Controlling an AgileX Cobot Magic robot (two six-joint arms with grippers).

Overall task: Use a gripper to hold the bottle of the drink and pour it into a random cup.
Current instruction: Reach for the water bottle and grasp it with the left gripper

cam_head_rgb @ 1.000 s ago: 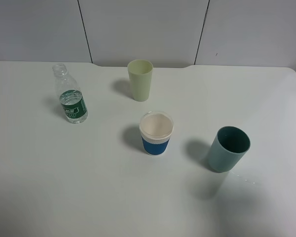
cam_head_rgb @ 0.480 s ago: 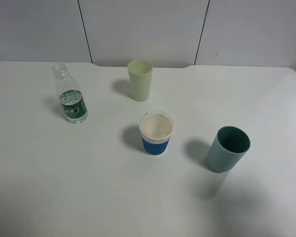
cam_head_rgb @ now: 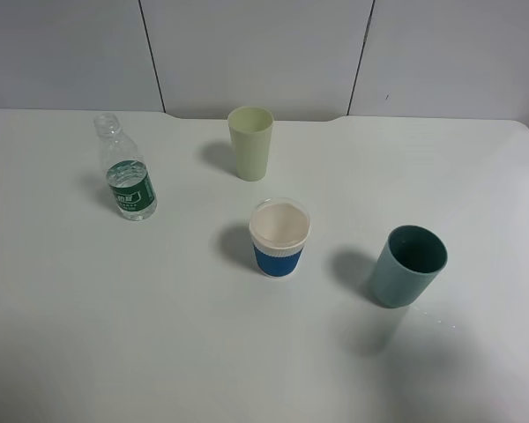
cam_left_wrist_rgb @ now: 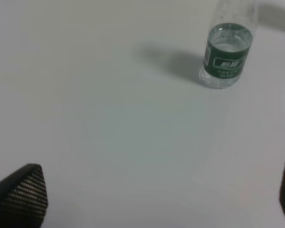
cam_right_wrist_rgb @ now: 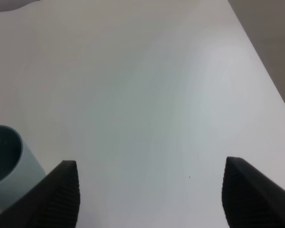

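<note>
High view: no arm in frame. The bottle (cam_head_rgb: 126, 181) stands upright and uncapped on the left of the table (cam_head_rgb: 159, 352), well apart from everything else. The cup (cam_head_rgb: 279, 238) sits near centre, upright, and looks empty. The green cup (cam_head_rgb: 250, 143) is behind it and the teal cup (cam_head_rgb: 408, 266) to its right, both apart from it. Left wrist view: the left gripper (cam_left_wrist_rgb: 154, 197) hangs over bare table, fingers (cam_left_wrist_rgb: 23, 192) spread wide with nothing between them. The bottle is ahead and off to one side of the gap, so not lined up. Right wrist view: the right gripper (cam_right_wrist_rgb: 154, 197) is only part open and empty, with the teal cup just beside one finger and no bottle in view. We judge the next step is the left arm's approach to the bottle, with the task not yet begun. To do it well, we'd centre the gap on the bottle first, then come in level and close on the labelled body, not the neck, since a neck grip would likely let it swing on the tilt. There's no cap and liquid inside, so keep it upright in transit and squeeze lightly. Thin plastic will probably buckle and push liquid up. One finger nudging it before closing could tip it. We'd leave the right arm parked, as it's close to the teal cup.
</note>
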